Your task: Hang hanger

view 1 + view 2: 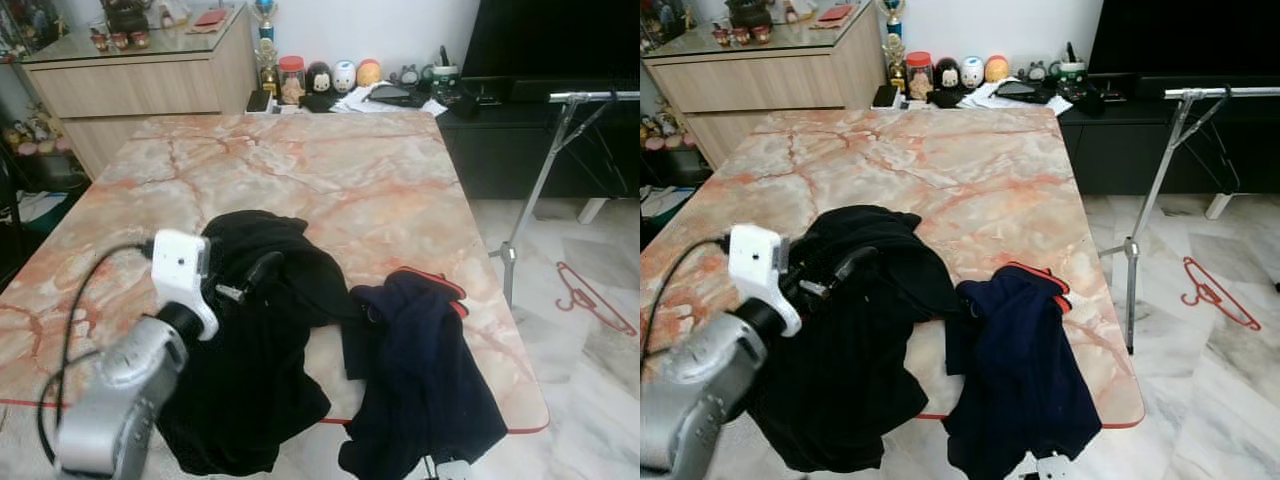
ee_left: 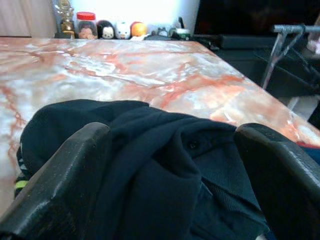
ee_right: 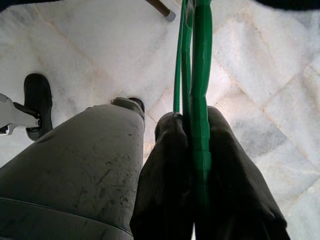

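A green hanger (image 3: 200, 55) is clamped between the fingers of my right gripper (image 3: 192, 117), which hangs low over the white floor, below the table's near edge. My left gripper (image 2: 172, 135) is open, its fingers (image 1: 262, 268) spread wide well above a crumpled black garment (image 1: 260, 370) at the near side of the marble table (image 1: 300, 170). A navy garment with red trim (image 1: 420, 370) lies beside it and droops over the front edge. The metal clothes rack (image 1: 545, 170) stands to the right of the table, a black hanger on its rail (image 1: 595, 96).
A red hanger (image 1: 590, 295) lies on the floor right of the rack. Jars and figurines (image 1: 320, 78) line the table's far end. A wooden cabinet (image 1: 140, 85) stands far left and a black TV unit (image 1: 540, 140) far right. A grey leg (image 3: 75, 160) is beside the right gripper.
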Tool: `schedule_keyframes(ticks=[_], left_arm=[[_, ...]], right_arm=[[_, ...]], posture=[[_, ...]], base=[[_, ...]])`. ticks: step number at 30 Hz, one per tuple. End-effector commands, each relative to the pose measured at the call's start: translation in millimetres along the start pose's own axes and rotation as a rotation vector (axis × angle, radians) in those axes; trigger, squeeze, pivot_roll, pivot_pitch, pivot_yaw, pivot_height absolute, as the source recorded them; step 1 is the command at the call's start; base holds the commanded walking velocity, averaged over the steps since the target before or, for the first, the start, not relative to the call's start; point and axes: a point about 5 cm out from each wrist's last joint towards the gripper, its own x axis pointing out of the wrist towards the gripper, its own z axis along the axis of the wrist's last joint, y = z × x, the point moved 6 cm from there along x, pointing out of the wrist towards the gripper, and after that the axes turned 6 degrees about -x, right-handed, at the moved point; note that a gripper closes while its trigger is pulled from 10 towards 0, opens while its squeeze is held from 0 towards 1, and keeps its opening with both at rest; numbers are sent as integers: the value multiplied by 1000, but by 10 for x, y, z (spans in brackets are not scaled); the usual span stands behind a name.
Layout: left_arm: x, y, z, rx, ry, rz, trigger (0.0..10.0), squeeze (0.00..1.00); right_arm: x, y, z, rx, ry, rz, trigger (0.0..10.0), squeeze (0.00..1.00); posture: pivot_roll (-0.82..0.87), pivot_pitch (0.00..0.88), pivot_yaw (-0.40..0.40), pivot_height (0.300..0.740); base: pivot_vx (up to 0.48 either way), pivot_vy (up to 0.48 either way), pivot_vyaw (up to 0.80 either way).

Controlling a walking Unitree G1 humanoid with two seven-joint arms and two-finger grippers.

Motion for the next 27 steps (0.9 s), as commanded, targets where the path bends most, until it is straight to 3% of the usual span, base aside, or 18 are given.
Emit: schedule_keyframes(ticks=[1, 6, 10, 27], left_arm=[[-2, 1, 83, 17, -47, 27, 10000, 0], [33, 83, 75, 68, -55, 81, 10000, 0], [35, 115, 115, 55, -85, 105, 10000, 0], [83, 39, 104, 47, -109, 107, 10000, 0]], right_arm=[[0, -6, 10, 3, -5, -2, 10000, 0], [0, -10, 4, 0, -3, -3, 10000, 0], [-1, -11, 3, 0, -4, -3, 10000, 0], [-5, -26, -24, -9, 1, -5, 10000, 0]], posture=[[29, 0, 15, 740], [22, 0, 15, 740], [19, 0, 14, 740], [3, 0, 10, 740]], base=[[0, 0, 0], [0, 0, 0], [0, 0, 0], [0, -397, 0]])
